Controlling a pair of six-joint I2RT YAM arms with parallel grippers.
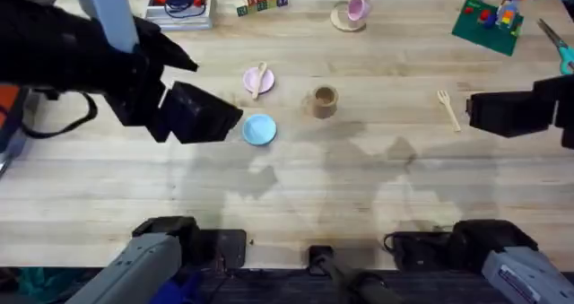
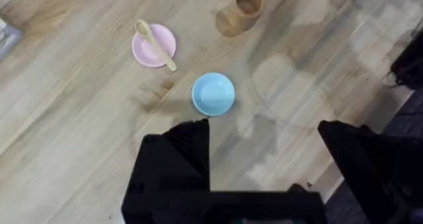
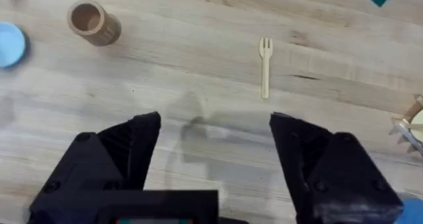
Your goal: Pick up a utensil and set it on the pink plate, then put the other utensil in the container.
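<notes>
The spoon (image 1: 260, 78) is lying across the pink plate (image 1: 253, 81), with its handle sticking out over the rim. The left wrist view is showing this best: the spoon bowl is sitting on the plate's edge. The blue bowl (image 1: 259, 129) is resting just beside the pink one. The brown cup (image 1: 324, 100) is standing upright between the dishes and the fork (image 1: 447, 108). The fork is lying flat on the table (image 1: 359, 178), well apart from the cup.

The left gripper (image 2: 264, 158) is hanging above the table near the blue bowl, its fingers spread wide and holding nothing. The right gripper (image 3: 215, 151) is hanging near the fork, also wide open and empty. From overhead both grippers are looking like dark blurry blocks, so their fingers are hard to make out there.
</notes>
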